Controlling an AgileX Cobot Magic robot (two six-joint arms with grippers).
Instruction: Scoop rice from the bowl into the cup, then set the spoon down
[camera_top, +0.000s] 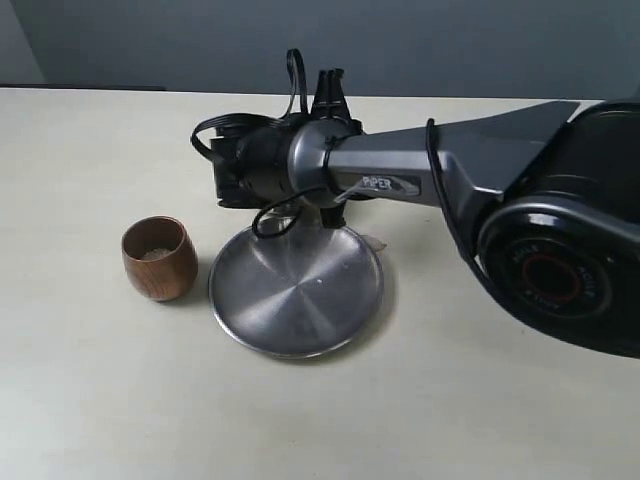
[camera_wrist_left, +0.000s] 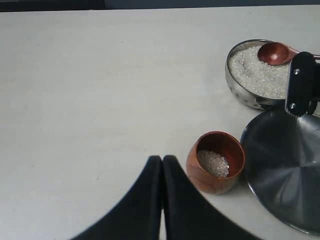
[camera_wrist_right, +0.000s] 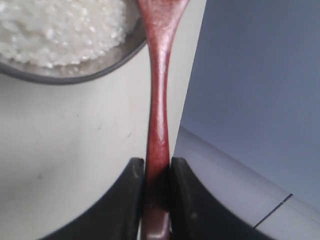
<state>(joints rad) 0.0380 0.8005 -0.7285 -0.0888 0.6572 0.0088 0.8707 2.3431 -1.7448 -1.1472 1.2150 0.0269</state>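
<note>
1. We start with the spoon (camera_wrist_left: 274, 53). Its small oval head sits over the rice (camera_wrist_left: 255, 75) at the edge of the bowl (camera_wrist_left: 239, 91), and it looks empty to us.
2. The right gripper (camera_wrist_right: 157, 167) has its jaws closed onto the thin handle, pinching it well back from the head. We judge that this far-back hold lets the head dip into the grains while the fingers stay off the steel rim.
3. The bowl is filled close to its rim, so a shallow pass should load the head.
4. The cup (camera_wrist_left: 210, 182) stands upright near the bowl with its mouth open, holding only a small heap of grains. That suggests to us that more scooping is due before the spoon is set down.
5. The plate (camera_wrist_left: 285, 170) lies close to both the bowl and the cup; we cannot tell whether the rims touch. The short carry to the cup runs past the plate's edge, so stray grains may land there.
6. The left gripper (camera_wrist_left: 162, 159) has its fingers pressed together on nothing. It hangs over the bare table (camera_wrist_left: 90, 100) beside the cup.
7. The table on that side is wide and open, which gives room to lay the spoon down. In the exterior view, the right arm hides the bowl.
</note>
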